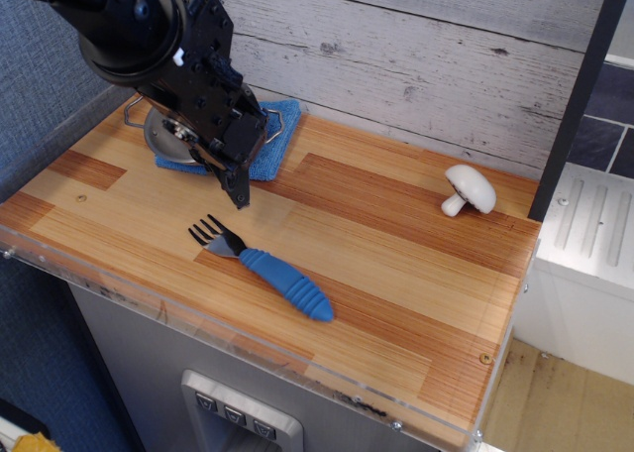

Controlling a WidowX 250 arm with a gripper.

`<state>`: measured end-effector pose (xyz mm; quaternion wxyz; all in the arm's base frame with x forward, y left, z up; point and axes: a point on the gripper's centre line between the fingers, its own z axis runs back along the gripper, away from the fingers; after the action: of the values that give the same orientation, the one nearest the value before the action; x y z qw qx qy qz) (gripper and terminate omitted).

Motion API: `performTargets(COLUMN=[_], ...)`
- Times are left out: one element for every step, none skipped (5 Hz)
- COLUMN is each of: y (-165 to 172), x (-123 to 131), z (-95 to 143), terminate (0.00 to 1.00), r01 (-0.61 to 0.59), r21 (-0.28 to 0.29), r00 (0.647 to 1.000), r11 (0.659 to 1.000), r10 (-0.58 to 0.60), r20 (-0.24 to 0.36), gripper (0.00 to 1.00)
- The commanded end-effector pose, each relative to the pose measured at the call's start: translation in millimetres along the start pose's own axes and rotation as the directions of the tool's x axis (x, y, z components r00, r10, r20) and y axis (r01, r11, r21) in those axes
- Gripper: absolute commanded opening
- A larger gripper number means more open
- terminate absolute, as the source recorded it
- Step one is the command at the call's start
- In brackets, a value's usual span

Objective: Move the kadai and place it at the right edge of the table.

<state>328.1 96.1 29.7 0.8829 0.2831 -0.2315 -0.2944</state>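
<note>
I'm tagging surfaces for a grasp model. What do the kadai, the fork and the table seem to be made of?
The kadai looks like polished steel: grey, shiny, with thin wire handles. The fork has dark metal-looking tines and a ribbed blue handle, probably plastic or rubber. The table appears to be smooth striped wood planks with a clear plastic edge strip.

mushroom (471,189) near right edge, fork (265,267) mid-table, open wood between

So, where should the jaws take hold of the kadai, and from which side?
Probably the rim of the kadai, from above: the thin edge on its left side is exposed, while the gripper covers the right part. The wire handle looks too thin to grip securely.
</note>
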Motion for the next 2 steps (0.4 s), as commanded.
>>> performTargets(y=[40, 36], x=[26, 46], z=[37, 58], terminate=[0.00, 0.00], r01=[-0.046, -0.045], r21=[0.100, 0.092], r00=[0.995, 0.985], r11=[0.994, 0.995], r10=[0.037, 0.029], r20=[0.097, 0.167], gripper=[0.00, 0.00])
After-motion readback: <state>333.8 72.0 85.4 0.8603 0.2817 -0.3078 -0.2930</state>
